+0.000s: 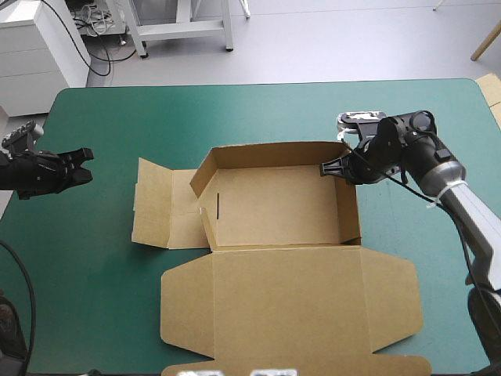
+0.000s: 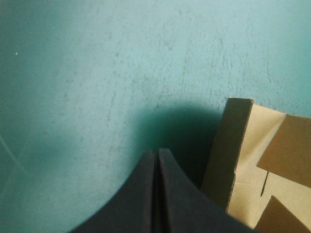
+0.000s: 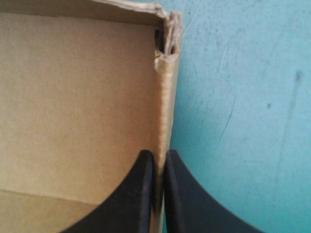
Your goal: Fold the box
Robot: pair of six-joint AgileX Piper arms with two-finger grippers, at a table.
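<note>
The brown box (image 1: 274, 207) stands mid-table as an open tray with raised walls, its lid (image 1: 290, 301) lying flat toward the near edge and a side flap (image 1: 160, 204) folded out on the left, its outer part standing up. My right gripper (image 1: 330, 168) is shut on the box's right wall near the far right corner; in the right wrist view the wall (image 3: 164, 121) runs between the fingers of that gripper (image 3: 158, 158). My left gripper (image 1: 84, 166) hovers over the cover near the left edge, shut and empty. The left wrist view has the gripper (image 2: 156, 154) with the box's flap edge (image 2: 228, 150) beside it.
The teal-green cover (image 1: 102, 282) lies bare left of the box and beyond its far wall. A strip of more brown board (image 1: 297, 366) shows at the near edge, and a pale board corner (image 1: 491, 86) at the right edge.
</note>
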